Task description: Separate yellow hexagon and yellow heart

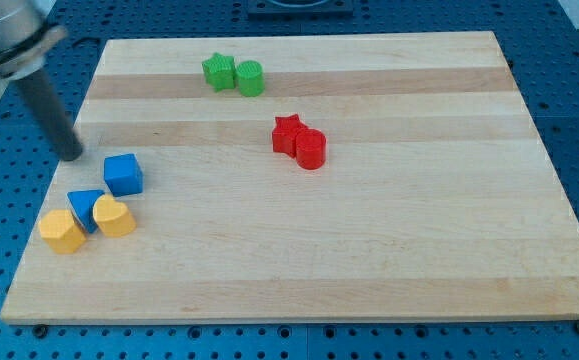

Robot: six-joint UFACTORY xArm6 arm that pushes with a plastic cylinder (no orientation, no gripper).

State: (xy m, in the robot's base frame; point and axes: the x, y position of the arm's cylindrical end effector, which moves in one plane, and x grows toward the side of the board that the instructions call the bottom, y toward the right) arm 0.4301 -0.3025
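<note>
The yellow hexagon [61, 232] lies near the board's lower left corner. The yellow heart [115, 216] lies just to its right. A blue triangle [85, 208] sits between them, touching both. My tip [72, 156] rests on the board near its left edge, above the three blocks and left of a blue cube [123, 174]. The tip touches no block.
A green star [218, 71] and a green cylinder [250, 78] sit together near the board's top edge. A red star [287, 134] and a red cylinder [311, 149] touch near the middle. The wooden board [369, 250] lies on a blue perforated table.
</note>
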